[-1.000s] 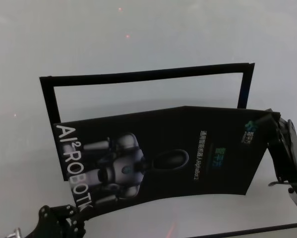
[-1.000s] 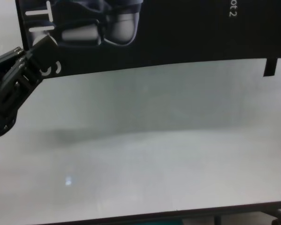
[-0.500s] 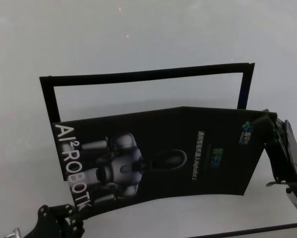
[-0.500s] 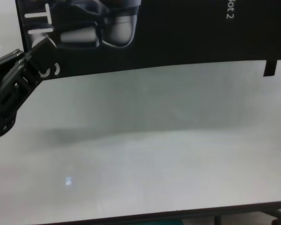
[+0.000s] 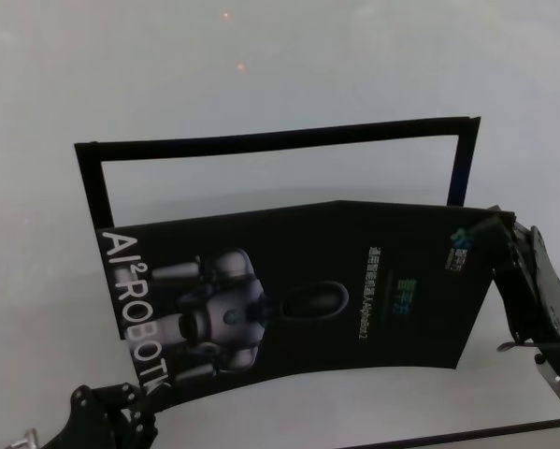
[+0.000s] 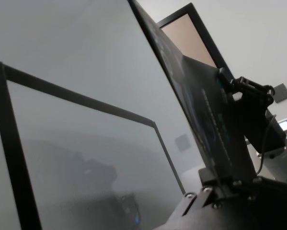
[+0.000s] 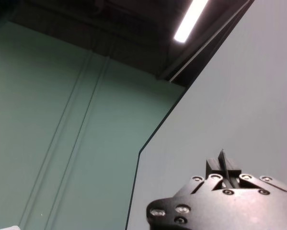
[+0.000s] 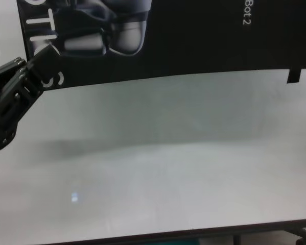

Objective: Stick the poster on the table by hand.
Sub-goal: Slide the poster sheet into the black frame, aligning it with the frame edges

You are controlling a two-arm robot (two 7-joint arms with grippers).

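The poster (image 5: 298, 290), a black sheet with a grey robot and white letters, hangs bowed above the white table (image 5: 261, 56). My left gripper (image 5: 144, 398) is shut on its near left corner; the chest view shows those fingers (image 8: 46, 60) clamped over the white lettering of the poster (image 8: 193, 35). My right gripper (image 5: 496, 227) is shut on the far right corner. In the right wrist view the sheet's thin edge sits between the fingertips (image 7: 223, 165). The left wrist view sees the poster (image 6: 200, 96) edge-on, with the right gripper (image 6: 244, 91) farther off.
A rectangular outline of black tape (image 5: 261, 140) lies on the table behind and under the poster; its right side reaches down to the poster's far edge. The table's dark near edge (image 8: 168, 236) runs along the bottom of the chest view.
The poster and both grippers have shifted slightly left and away from me. In the chest view its lower edge sits a little lower.
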